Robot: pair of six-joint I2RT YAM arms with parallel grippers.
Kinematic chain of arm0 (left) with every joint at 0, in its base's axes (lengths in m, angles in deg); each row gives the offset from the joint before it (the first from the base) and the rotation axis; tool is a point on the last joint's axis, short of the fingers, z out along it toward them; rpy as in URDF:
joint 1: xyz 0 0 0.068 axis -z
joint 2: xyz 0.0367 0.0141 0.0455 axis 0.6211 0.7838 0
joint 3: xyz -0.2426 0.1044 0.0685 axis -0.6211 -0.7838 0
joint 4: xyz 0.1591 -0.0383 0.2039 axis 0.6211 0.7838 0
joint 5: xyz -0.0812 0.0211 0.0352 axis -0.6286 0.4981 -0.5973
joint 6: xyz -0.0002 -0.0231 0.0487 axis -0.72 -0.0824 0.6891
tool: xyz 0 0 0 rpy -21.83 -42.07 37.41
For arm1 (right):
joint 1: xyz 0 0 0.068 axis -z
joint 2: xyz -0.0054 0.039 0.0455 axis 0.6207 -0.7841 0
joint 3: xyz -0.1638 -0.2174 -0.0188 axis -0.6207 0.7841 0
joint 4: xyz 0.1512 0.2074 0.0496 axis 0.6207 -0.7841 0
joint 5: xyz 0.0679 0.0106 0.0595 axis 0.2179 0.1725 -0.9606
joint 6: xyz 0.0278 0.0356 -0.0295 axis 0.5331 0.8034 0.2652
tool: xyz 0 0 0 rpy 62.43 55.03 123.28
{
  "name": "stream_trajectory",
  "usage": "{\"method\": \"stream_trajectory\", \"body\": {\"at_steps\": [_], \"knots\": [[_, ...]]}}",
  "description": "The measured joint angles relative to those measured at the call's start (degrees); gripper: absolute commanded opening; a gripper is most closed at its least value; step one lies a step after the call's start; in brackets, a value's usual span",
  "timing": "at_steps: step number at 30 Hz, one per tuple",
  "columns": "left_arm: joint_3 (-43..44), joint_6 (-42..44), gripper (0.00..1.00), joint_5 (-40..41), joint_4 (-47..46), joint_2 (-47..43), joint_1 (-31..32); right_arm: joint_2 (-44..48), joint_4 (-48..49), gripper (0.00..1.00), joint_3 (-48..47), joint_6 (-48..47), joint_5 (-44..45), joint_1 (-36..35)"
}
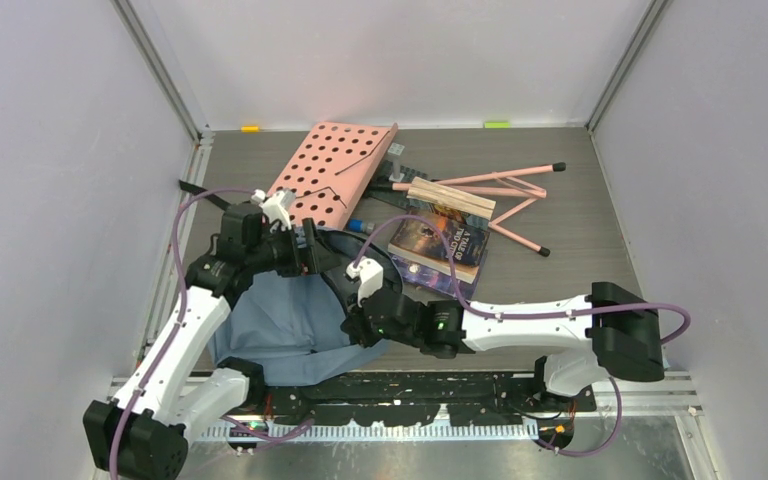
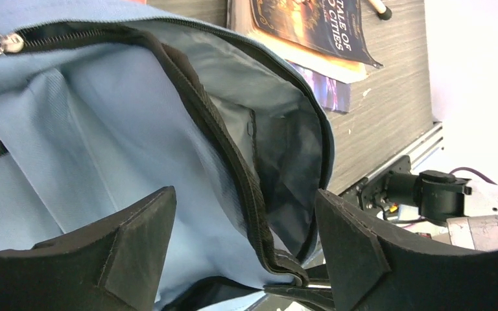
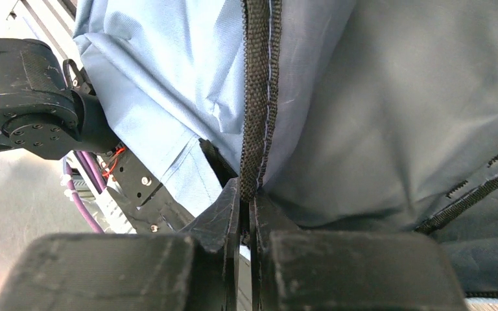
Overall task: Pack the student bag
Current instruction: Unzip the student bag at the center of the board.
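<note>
The right claw (image 3: 245,202) is pressed together on the black zipper trim (image 3: 257,97) of the bag (image 3: 395,97), pinching the rim of the mouth at its near end. The left claw (image 2: 243,207) is spread wide and holds nothing. Its fingers stand to either side of the same rim, and the trim runs down between them; whether it brushes a pad I cannot tell.

The bag looks soft and limp, and probably light with so little in it. The cloth folds and sags where nothing lifts it, so the mouth will likely droop shut unless held at two places. The smooth lining would likely slip out of a pinch. The woven trim is thicker and rougher, so it is the better place to grip, as the right claw does; the left would do well to close on the trim on the far side of the mouth.

Seen from above, the bag lies on the bench (image 1: 580,230) at the near left, just ahead of the arm bases, under and between both claws. Its mouth turns toward the book (image 1: 440,245) just beyond. The pink board (image 1: 325,170) lies near the far edge.
</note>
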State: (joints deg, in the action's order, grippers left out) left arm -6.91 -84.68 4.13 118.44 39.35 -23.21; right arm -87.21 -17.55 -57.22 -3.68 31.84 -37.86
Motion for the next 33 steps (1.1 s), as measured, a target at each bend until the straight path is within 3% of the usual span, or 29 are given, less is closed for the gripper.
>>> {"method": "stream_trajectory", "body": {"at_steps": [7,16,19,22,24,32,33], "knots": [[-5.05,-6.14,0.82,-2.69,-0.2,-5.62,0.0,-1.2,1.33,0.01,-0.55,-0.35,0.52,-0.72],[-13.42,-12.7,0.72,-4.07,-0.39,-13.53,0.02,-3.13,1.2,0.01,-3.17,-0.87,1.79,-1.22],[-14.1,-13.79,0.53,-5.27,-0.46,-12.63,0.0,-3.8,0.83,0.01,-4.04,-1.18,2.23,-1.46],[-14.1,-14.51,0.17,-6.99,-1.77,-11.56,0.02,-4.81,-0.07,0.02,-5.27,-1.46,3.13,-1.86],[-13.75,-13.99,0.01,-7.52,-1.75,-11.21,0.02,-5.03,-1.05,0.09,-5.9,-1.55,3.91,-2.1],[0.9,-1.01,0.0,-1.79,9.64,-6.56,0.15,-1.6,-8.07,0.6,-8.02,-3.91,8.17,-2.19],[3.45,1.36,0.0,-0.11,11.13,-5.55,0.15,-0.63,-9.51,0.71,-8.48,-4.46,8.81,-2.19]]}}
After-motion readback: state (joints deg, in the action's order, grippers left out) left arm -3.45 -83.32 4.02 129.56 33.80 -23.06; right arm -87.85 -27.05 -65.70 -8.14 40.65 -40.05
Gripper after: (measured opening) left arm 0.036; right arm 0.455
